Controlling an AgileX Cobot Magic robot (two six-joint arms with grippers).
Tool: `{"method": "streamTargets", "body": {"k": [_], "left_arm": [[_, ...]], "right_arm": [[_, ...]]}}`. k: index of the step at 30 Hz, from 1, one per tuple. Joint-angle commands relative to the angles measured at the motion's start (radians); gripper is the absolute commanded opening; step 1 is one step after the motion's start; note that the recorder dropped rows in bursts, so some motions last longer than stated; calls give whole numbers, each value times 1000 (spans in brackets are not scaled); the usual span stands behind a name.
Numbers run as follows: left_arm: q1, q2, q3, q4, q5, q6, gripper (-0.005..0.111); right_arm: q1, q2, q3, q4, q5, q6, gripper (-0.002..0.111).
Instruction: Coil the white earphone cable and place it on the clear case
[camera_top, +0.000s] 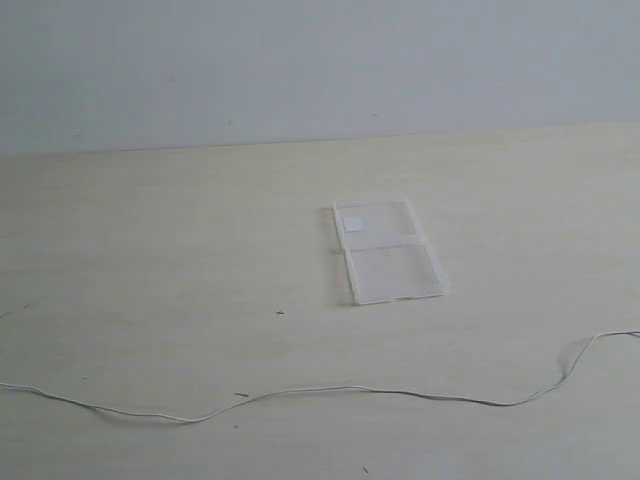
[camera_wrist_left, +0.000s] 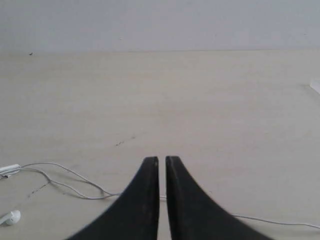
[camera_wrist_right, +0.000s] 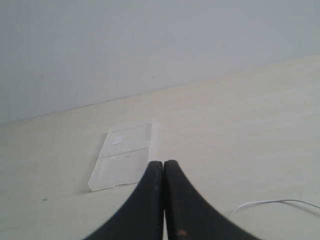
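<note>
The white earphone cable lies stretched across the near part of the table, running off both sides of the exterior view. The clear case lies open and flat mid-table, with a white sticker on its far panel. Neither gripper appears in the exterior view. In the left wrist view my left gripper is shut to a thin slit and holds nothing; the cable runs on the table behind its fingers, with an earbud and a small white piece off to one side. My right gripper is shut and empty, the case beyond it and a cable end beside it.
A pale wooden table meets a plain grey wall at the back. A few small dark specks dot the tabletop.
</note>
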Motion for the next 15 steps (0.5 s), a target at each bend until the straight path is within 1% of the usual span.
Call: {"method": "streamTargets", "body": {"k": [1,11,15], "left_arm": [[1,-5,-1,4,-13,-2,8],[1,-5,-1,4,-13,-2,8],[1,-5,-1,4,-13,-2,8]], "right_arm": [[-7,-6,5,-7,-9,1,1],[-7,-6,5,-7,-9,1,1],[-7,-6,5,-38,-18,-8,1]]}}
